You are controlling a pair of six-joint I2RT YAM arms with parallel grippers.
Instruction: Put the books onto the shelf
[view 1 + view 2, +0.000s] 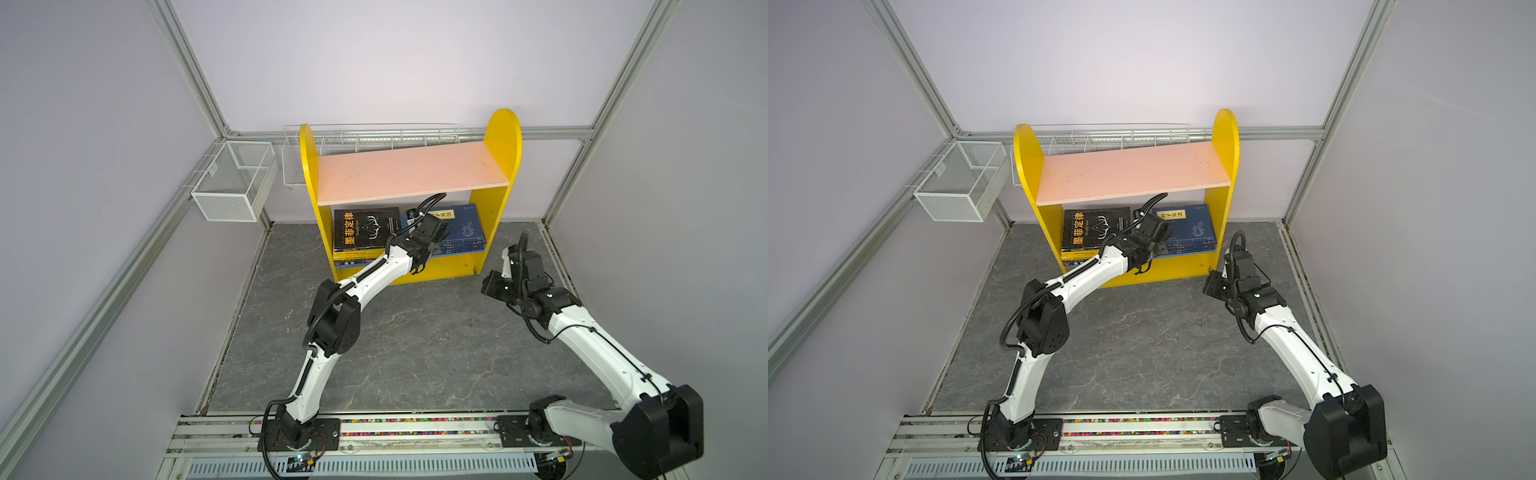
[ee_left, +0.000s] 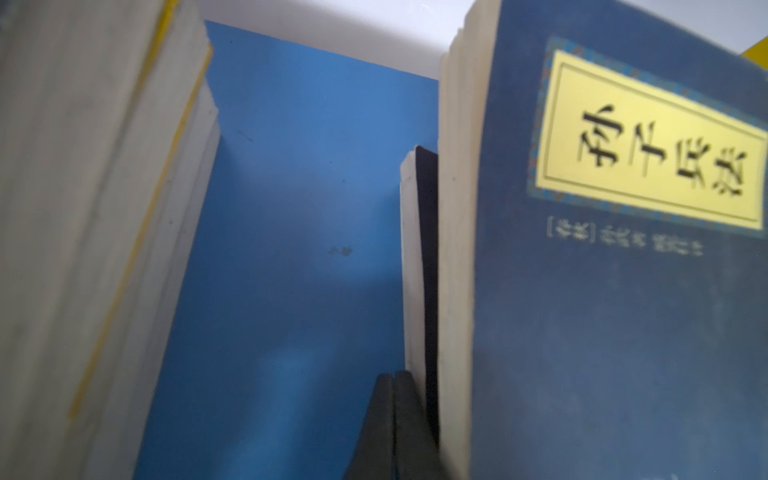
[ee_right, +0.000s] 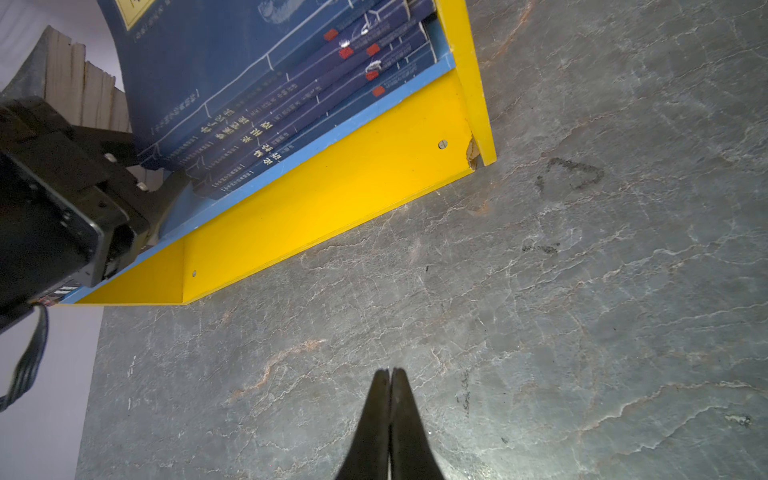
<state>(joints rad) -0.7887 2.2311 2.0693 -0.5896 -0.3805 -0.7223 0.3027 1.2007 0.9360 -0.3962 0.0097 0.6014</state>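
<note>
The shelf [image 1: 503,137] stands at the back of the table, and its pink upper board [image 1: 407,170] is bare. On the blue lower board [image 2: 299,199] lie two stacks of books: one topped by a black cover [image 1: 365,228], the other by a navy cover with a yellow label [image 1: 463,226]. My left gripper [image 2: 392,376] is shut and empty, low in the gap between the stacks, beside the page edges of a dark-covered book [image 2: 415,257]. My right gripper [image 3: 390,370] is shut and empty over the table, in front of the shelf's right corner [image 3: 473,153].
A white mesh basket [image 1: 232,180] hangs on the left wall and a long wire basket [image 1: 374,137] sits behind the shelf. Aluminium frame posts and walls close in the grey stone tabletop [image 1: 415,353]. Both arm bases stand along the front rail.
</note>
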